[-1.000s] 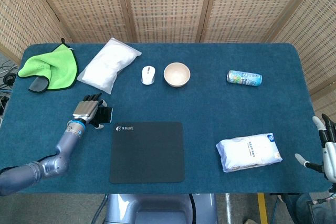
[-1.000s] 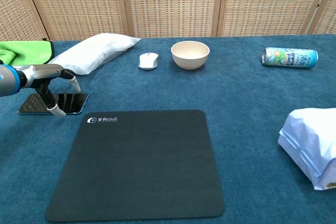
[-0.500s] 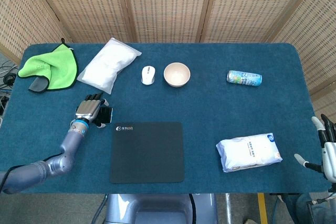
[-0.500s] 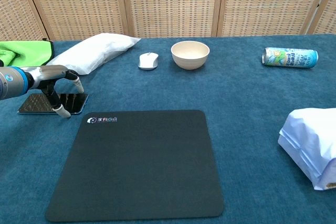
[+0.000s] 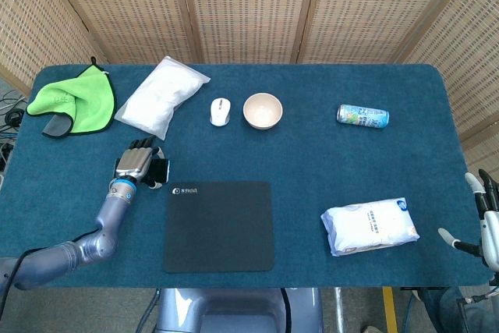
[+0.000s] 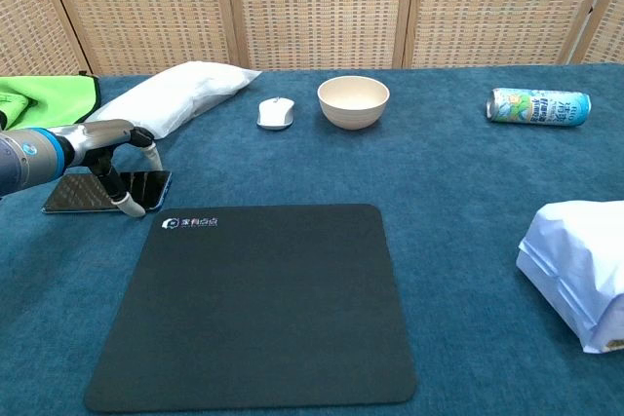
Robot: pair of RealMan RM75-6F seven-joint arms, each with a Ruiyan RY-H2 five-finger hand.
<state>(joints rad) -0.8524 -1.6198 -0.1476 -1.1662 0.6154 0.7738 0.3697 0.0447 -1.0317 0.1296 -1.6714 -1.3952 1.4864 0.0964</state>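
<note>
My left hand [image 5: 134, 163] arches over a black phone [image 6: 88, 192] just left of the black mouse pad [image 5: 220, 225]. Its fingers reach the phone's far edge and its thumb the near edge, so it grips the phone, whose right end looks slightly raised off the blue tablecloth. In the chest view the left hand [image 6: 102, 143] covers the phone's middle. My right hand [image 5: 487, 220] hangs off the table's lower right corner with fingers apart and nothing in it, nearest to a white tissue pack [image 5: 369, 225].
A white plastic bag [image 5: 162, 96], a white mouse [image 5: 220, 111] and a beige bowl [image 5: 262, 110] stand in a row at the back. A drink can [image 5: 362, 116] lies on its side at the right. A green cloth [image 5: 72, 99] is at the far left.
The left hand has slid a little to the right, towards the mouse pad, and the phone has moved with it. The right hand has stayed still.
</note>
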